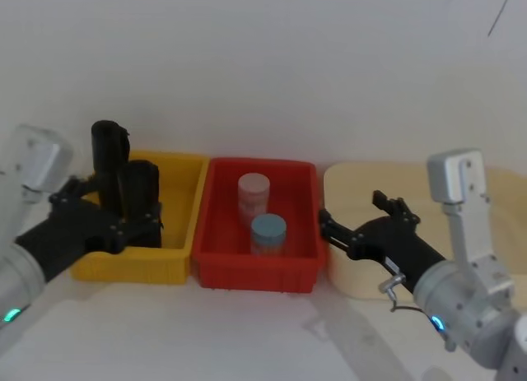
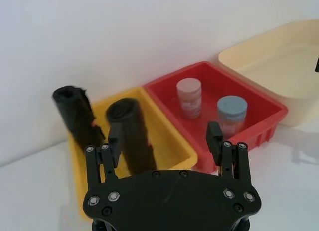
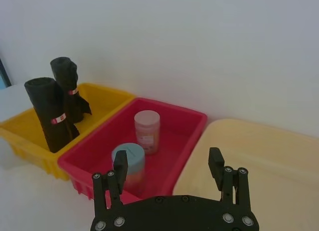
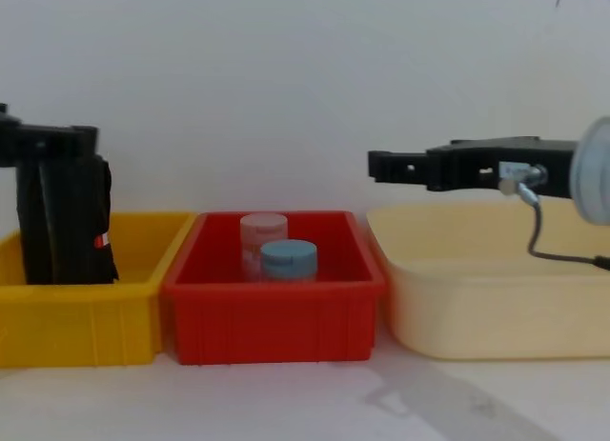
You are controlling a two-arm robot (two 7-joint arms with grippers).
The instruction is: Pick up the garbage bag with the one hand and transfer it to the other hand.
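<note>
Spread left pincer (image 2: 163,136), glossy cylindrical garbage bag (image 2: 130,136), yellow plastic bin (image 2: 159,116)

The head camera is looking steeply down at the red bin (image 1: 255,274); the chest camera is facing its front wall level; both wrist cameras are sharing it obliquely.

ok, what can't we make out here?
Left wrist view: whether left gripper touches front roll; depth unclear.
Head view: gripper covers that roll's lower half, label.
Chest view: front and rear roll merge; yellow bin wall hides bases.
Right wrist view: right gripper, above cream bin, hides its near rim.
Pink jar print: blurred.
</note>
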